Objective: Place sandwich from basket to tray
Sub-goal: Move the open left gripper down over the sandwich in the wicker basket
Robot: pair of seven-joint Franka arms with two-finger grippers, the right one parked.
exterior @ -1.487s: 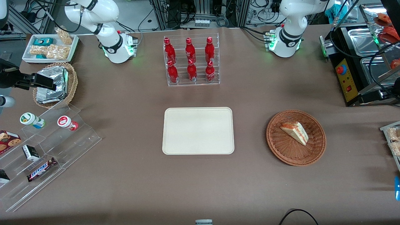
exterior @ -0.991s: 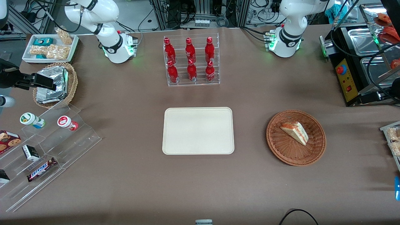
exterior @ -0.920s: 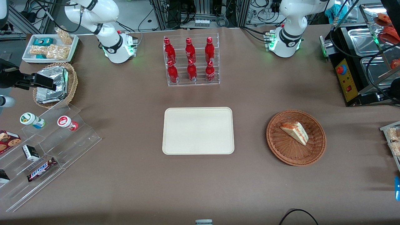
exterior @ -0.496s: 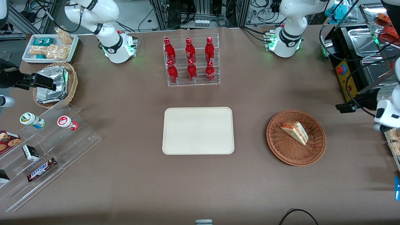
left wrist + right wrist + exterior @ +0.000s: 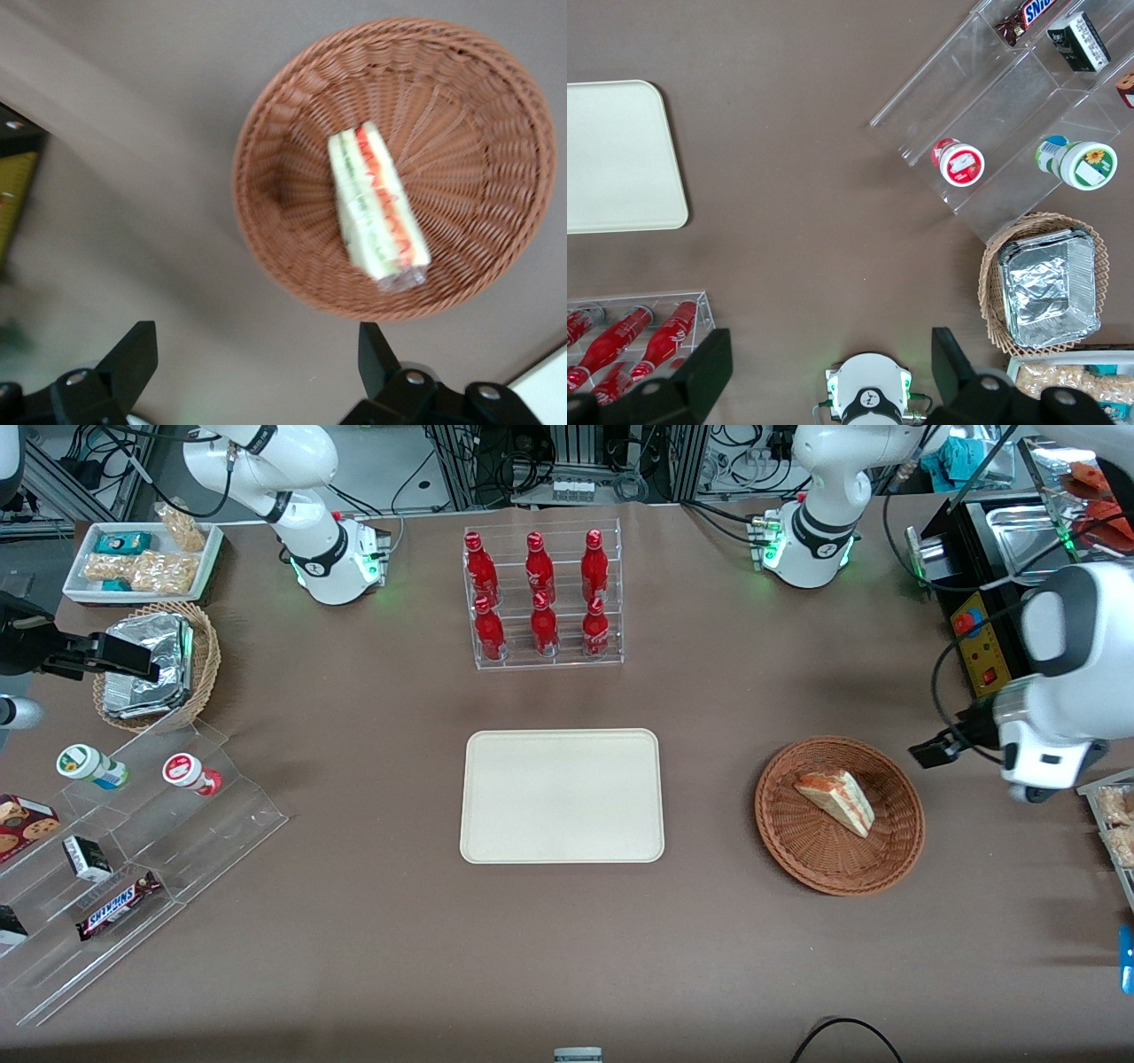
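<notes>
Claw [image 5: 248,354] spread wide, empty, hanging near basket [image 5: 292,115], sandwich [image 5: 376,211] inside, untouched.

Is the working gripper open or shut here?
Open: the gripper shows its two fingers spread wide apart, nothing between them, near the basket holding the sandwich.

The working arm is glossy white with rounded links, a dark grey oval cap on its big joint and a green light glowing at its base. Black cables loop along its wrist. Its tool [image 5: 252,363] shows 2 matte black, wedge-shaped fingers [image 5: 133,354] set wide apart, each mount fixed with silver screws.
</notes>
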